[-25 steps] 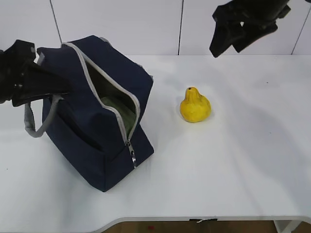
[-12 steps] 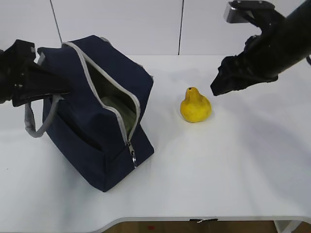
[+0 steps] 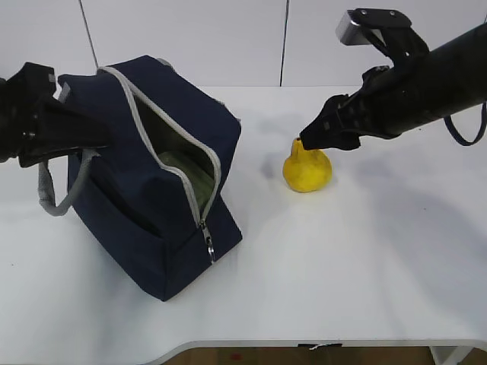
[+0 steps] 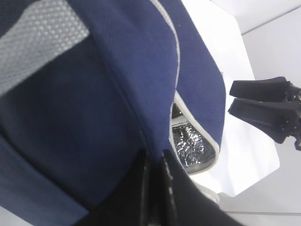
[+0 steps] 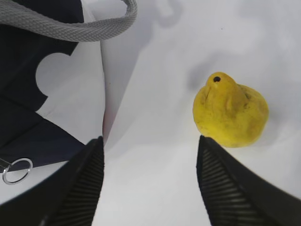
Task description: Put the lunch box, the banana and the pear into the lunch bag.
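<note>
The navy lunch bag [image 3: 152,175] stands at the left, tilted, its grey zipper [image 3: 183,171] open. My left gripper [image 3: 97,141] is shut on the bag's upper edge; in the left wrist view navy fabric [image 4: 117,94] is pinched between the jaws [image 4: 155,162]. The yellow pear [image 3: 307,171] sits upright on the table to the bag's right. My right gripper [image 3: 323,143] hangs open just above and in front of it, and in the right wrist view the pear [image 5: 230,110] lies ahead of the right finger [image 5: 211,165]. A green surface [image 3: 194,181] shows inside the bag; whether it is the lunch box is unclear. The banana is out of view.
The white table [image 3: 365,258] runs to its front edge near the bottom. The bag's grey handle [image 5: 70,28] and metal ring pull [image 5: 16,170] lie left of the right gripper. Silver lining [image 4: 188,146] shows inside the bag's mouth.
My right arm has come down and leftwards from the upper right to just over the pear, jaws staying open. The left gripper, the bag and the pear have not moved.
</note>
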